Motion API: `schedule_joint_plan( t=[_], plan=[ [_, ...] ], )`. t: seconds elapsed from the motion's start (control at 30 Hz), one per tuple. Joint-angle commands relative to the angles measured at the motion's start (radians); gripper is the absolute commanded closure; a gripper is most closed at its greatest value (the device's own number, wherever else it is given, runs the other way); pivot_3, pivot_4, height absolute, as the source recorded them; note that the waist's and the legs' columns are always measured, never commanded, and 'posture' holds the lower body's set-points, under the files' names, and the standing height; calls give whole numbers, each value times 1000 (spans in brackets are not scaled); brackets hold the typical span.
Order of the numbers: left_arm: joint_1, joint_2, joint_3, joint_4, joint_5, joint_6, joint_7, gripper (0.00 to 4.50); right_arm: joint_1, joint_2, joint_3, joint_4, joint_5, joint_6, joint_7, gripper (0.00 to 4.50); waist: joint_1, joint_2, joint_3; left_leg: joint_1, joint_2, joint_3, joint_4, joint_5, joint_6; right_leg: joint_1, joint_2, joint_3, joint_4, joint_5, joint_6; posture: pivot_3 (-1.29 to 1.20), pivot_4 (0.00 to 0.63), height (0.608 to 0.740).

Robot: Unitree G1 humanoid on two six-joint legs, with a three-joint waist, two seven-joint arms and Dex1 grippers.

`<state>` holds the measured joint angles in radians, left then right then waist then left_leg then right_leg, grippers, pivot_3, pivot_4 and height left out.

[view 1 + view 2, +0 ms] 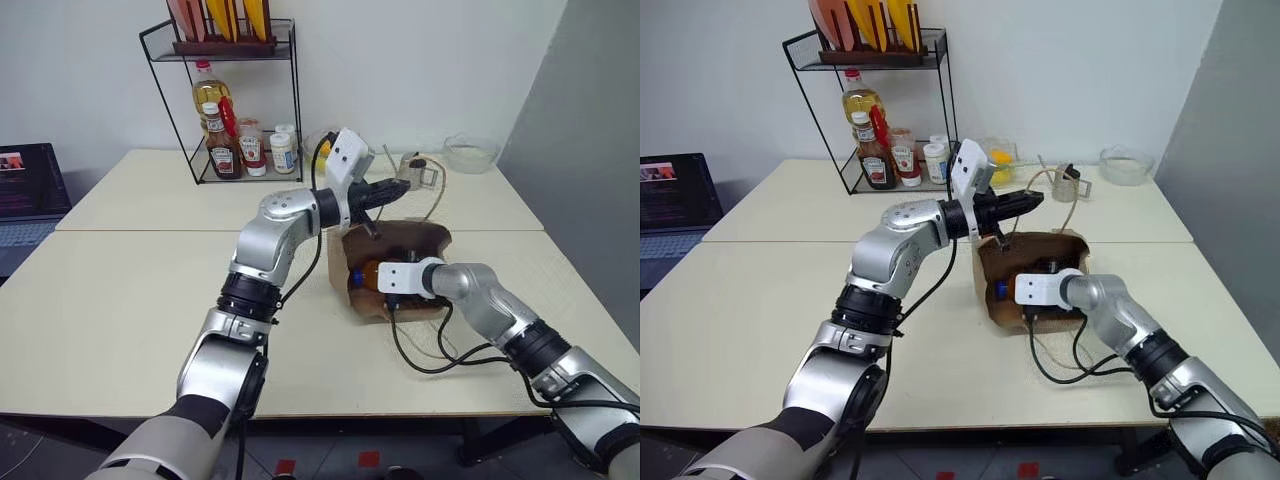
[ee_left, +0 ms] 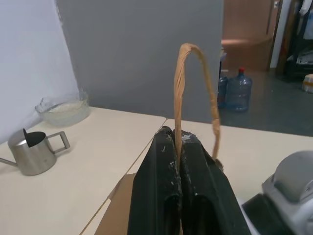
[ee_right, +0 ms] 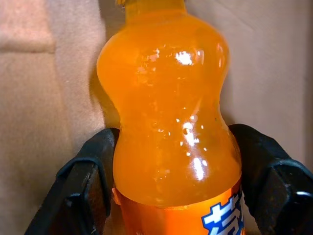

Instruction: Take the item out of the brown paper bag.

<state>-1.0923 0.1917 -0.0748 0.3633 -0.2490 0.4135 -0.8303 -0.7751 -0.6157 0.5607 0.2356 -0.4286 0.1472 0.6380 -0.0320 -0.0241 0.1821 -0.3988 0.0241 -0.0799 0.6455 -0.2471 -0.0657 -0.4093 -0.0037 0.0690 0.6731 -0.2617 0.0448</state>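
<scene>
My left jaws [image 2: 178, 147] are together, pinching the cord handle [image 2: 195, 83] of the bag [image 1: 420, 240], which lies on the counter [image 1: 150, 300] toward its right edge. My right jaws [image 3: 171, 161] reach inside the bag, one on each side of the bottle [image 3: 168, 122]; I cannot tell whether they grip it.

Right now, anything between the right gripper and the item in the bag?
Nothing visible. The right gripper is already inside the brown paper bag, its fingers flanking the orange bottle, one on each side. The left gripper is shut on the bag's handle, holding it up.
</scene>
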Motion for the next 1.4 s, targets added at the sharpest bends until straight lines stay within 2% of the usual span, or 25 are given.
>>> schedule_joint_plan(
  t=[0.03,0.13,0.3,0.5,0.73,0.93,1.13,1.2,1.4],
  plan=[
    [14,15,-5,18,26,-60,9,4500,73,-14,-147,-176,100,-72,-4,1284,0,0,0,0,0,0,0,0,0,0,0,0,0,0,0,0,150,740],
    [36,28,-20,62,61,-116,11,4500,194,-13,-262,-325,209,-113,-7,1284,0,0,0,0,0,0,-1,0,0,0,0,0,0,0,0,0,150,740],
    [39,23,-31,76,75,-148,11,4500,295,17,-391,-473,311,-146,-38,1284,0,0,0,0,0,0,0,0,0,0,0,0,1,0,0,0,150,740],
    [0,25,-23,158,101,-175,52,4500,417,21,-524,-708,471,-95,-4,1284,2,0,0,0,0,0,0,0,0,1,0,0,0,0,0,0,150,740],
    [-12,20,-34,206,130,-198,69,4500,450,99,-700,-850,505,-30,-166,1284,0,0,0,1,0,0,0,0,0,1,1,0,1,0,0,0,150,740],
    [-12,16,-30,211,133,-201,61,4500,439,86,-701,-835,465,58,-196,1284,1,0,0,1,0,0,0,0,0,1,1,0,1,0,0,0,150,740],
    [-15,11,-29,212,136,-200,62,4500,430,37,-671,-840,531,167,-119,1284,1,0,0,1,0,0,0,0,0,1,1,0,1,0,0,0,150,740],
    [-15,8,-29,207,136,-197,66,4500,407,19,-644,-859,587,254,-74,1284,0,0,0,1,0,0,0,0,0,2,1,0,1,0,0,0,150,740],
    [-11,5,-26,192,135,-193,68,4500,308,-28,-593,-797,531,322,-86,1284,0,0,0,1,0,0,0,0,0,2,1,0,0,0,0,0,150,740]
  ],
)
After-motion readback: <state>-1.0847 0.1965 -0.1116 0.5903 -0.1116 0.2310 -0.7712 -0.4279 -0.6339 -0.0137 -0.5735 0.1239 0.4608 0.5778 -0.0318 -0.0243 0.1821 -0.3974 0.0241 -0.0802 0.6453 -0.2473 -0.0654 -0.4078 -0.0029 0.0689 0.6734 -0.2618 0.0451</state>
